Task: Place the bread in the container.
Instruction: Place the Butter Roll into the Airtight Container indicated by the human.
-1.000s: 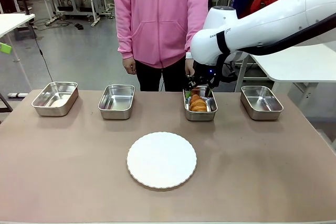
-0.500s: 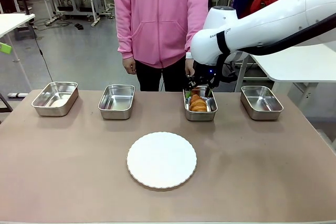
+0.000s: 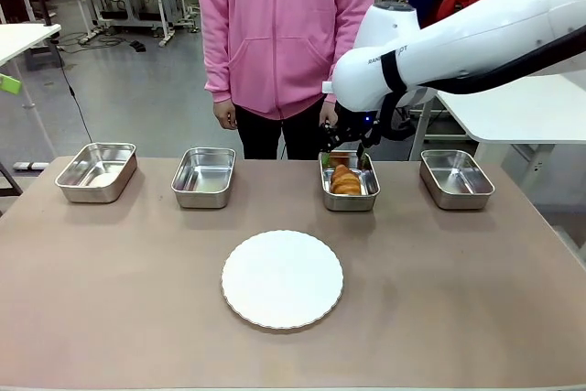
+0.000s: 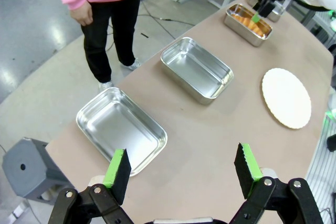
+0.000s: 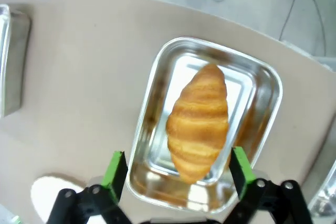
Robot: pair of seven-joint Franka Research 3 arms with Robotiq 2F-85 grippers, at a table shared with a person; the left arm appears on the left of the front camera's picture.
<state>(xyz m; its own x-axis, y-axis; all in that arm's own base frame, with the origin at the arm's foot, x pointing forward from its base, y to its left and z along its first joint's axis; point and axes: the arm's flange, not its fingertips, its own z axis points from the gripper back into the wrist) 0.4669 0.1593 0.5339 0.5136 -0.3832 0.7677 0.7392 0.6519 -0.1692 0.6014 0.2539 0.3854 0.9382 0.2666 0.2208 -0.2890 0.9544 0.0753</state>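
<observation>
The bread (image 3: 345,181), a golden-brown croissant (image 5: 199,121), lies inside the container (image 3: 349,200), a shiny steel tray (image 5: 157,85) third from the left in the far row. My right gripper (image 3: 345,153) hangs just above the tray's far end, open, its green pads (image 5: 115,169) spread to either side of the croissant and apart from it. In the left wrist view my left gripper (image 4: 181,171) is open with nothing between its fingers, above the table's left end near the leftmost tray (image 4: 121,129). That view also shows the tray with the croissant (image 4: 248,22) far off.
Three more steel trays (image 3: 96,171) (image 3: 203,176) (image 3: 455,178) line the far side. A round white plate (image 3: 282,278) lies mid-table. A person in a pink hoodie (image 3: 284,34) stands behind the far edge, hands down.
My right gripper has risen slightly above the tray, still open. The croissant stays lying in the tray.
</observation>
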